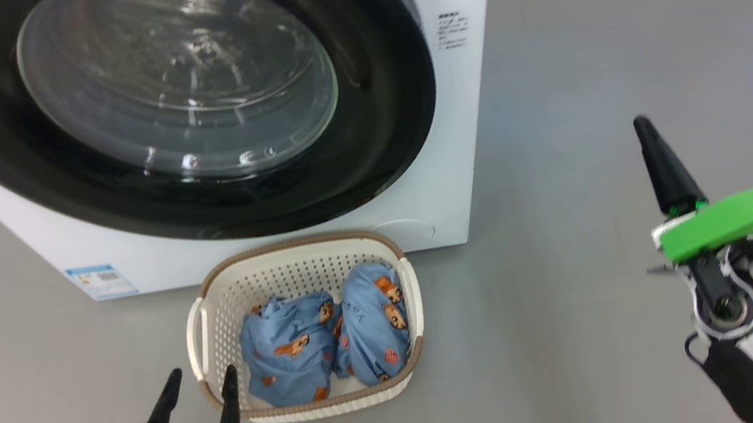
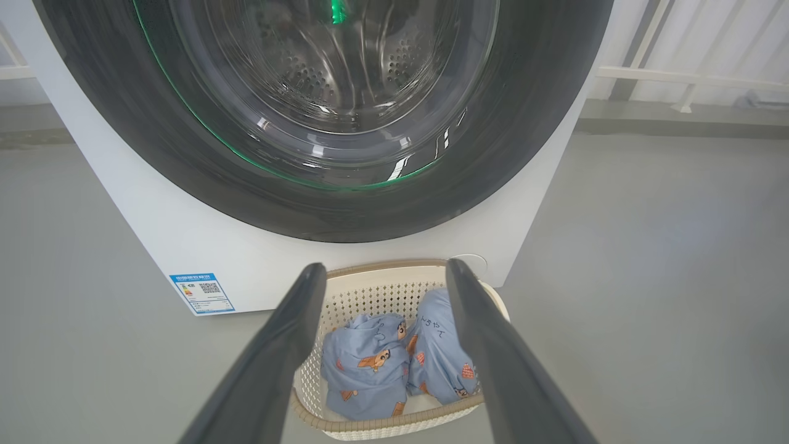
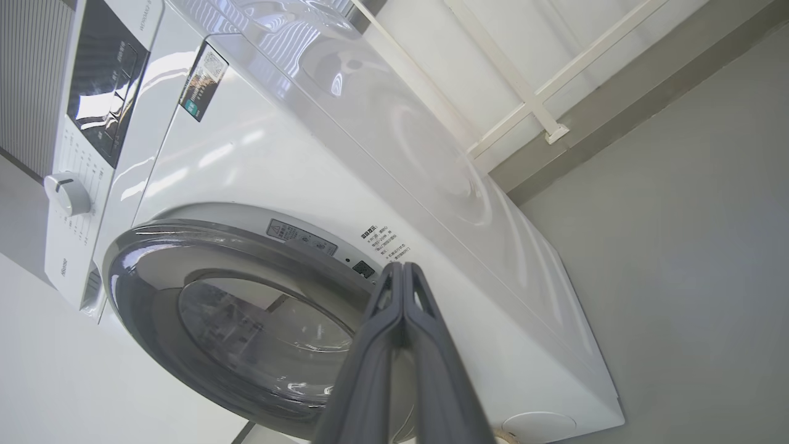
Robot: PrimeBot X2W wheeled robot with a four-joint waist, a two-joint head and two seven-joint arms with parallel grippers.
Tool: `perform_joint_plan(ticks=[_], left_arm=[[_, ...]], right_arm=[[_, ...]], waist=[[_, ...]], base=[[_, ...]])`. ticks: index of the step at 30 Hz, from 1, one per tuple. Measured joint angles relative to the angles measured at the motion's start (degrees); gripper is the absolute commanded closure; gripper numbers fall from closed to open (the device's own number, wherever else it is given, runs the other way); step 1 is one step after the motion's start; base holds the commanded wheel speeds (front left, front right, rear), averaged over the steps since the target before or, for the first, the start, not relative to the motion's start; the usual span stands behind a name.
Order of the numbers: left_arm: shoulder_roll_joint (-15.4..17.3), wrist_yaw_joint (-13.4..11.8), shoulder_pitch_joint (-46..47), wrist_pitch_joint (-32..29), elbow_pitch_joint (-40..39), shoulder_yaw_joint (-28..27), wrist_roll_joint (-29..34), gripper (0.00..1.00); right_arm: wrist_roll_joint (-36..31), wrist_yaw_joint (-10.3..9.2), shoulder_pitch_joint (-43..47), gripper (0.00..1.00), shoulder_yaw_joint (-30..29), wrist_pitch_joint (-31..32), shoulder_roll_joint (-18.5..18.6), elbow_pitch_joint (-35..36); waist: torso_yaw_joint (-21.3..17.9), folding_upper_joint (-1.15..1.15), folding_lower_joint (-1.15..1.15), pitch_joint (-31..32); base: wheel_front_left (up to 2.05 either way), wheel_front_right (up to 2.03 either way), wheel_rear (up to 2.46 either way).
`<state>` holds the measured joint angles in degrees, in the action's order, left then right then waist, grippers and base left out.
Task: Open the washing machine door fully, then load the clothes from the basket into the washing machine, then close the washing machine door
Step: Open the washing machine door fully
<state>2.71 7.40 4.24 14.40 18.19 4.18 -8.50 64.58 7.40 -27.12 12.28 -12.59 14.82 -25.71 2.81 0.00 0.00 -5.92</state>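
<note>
The white washing machine [image 1: 469, 85] stands ahead with its round black door [image 1: 398, 94] slightly ajar, glass porthole [image 1: 180, 77] at its centre. On the floor before it sits the cream basket [image 1: 297, 264] holding two light blue bear-print clothes [image 1: 289, 351] [image 1: 376, 326]. My left gripper [image 1: 200, 380] is open, low by the basket's near-left corner; in the left wrist view its fingers [image 2: 290, 345] frame the basket [image 2: 370, 287] and clothes [image 2: 363, 370]. My right gripper [image 1: 645, 132] hovers well right of the machine; the right wrist view shows it [image 3: 400, 268] shut and empty, pointing at the door [image 3: 142, 296].
Grey floor [image 1: 582, 71] spreads to the right of the machine and around the basket. A blue label [image 1: 101, 280] and a round cover [image 1: 407, 230] sit low on the machine's front. A control panel with a knob [image 3: 66, 193] is at its top. A white railing [image 2: 690, 77] runs behind.
</note>
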Motion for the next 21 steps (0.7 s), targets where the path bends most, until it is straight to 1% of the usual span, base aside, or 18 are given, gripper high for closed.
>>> perform_joint_plan(ticks=[2, 5, 8, 13, 15, 16, 21], left_arm=[[0.0, 0.0, 0.6, 0.0, 0.0, 0.3, 0.0, 0.00], [-0.1, 0.0, 1.2, 0.0, -0.1, 0.8, 0.0, 0.00], [-0.3, 0.0, 2.0, 0.0, -0.1, 1.2, -0.1, 0.00], [-0.4, 0.0, 3.7, 0.1, -0.3, 2.0, -0.4, 0.00], [-0.5, 0.0, 4.4, 0.1, -0.3, 2.2, -0.5, 0.00], [-0.5, 0.0, 4.8, 0.1, -0.3, 2.4, -0.5, 0.00], [-0.6, 0.0, 5.7, 0.2, -0.6, 3.0, -0.9, 0.00]], right_arm=[[4.1, 0.00, -1.7, 1.00, 0.6, 1.0, 0.8, 0.0], [8.6, 0.00, -4.1, 1.00, 1.5, 2.6, 2.1, -0.1], [13.6, 0.00, -6.3, 1.00, 2.1, 5.2, 3.0, 0.0], [21.6, 0.00, -9.9, 1.00, 2.0, 11.3, 4.6, 0.7], [23.3, 0.00, -11.1, 1.00, 1.9, 13.8, 5.6, 0.7], [25.8, 0.00, -12.3, 1.00, 1.6, 16.8, 6.0, 0.8], [29.9, 0.00, -15.4, 1.00, 0.2, 24.2, 6.7, 0.7]], waist=[[0.5, 0.00, 0.00, -0.9], [1.4, 0.00, 0.00, -2.2], [2.2, 0.00, 0.00, -3.4], [3.6, 0.00, 0.00, -5.7], [4.2, 0.00, 0.00, -6.5], [4.8, 0.00, 0.00, -7.3], [6.1, 0.00, 0.00, -9.0]], base=[[0.00, 0.00, 0.00], [0.00, 0.00, 0.00], [0.00, 0.00, 0.00], [0.00, 0.00, 0.00], [0.00, 0.00, 0.00], [0.00, 0.00, 0.00], [0.00, 0.00, 0.00]])
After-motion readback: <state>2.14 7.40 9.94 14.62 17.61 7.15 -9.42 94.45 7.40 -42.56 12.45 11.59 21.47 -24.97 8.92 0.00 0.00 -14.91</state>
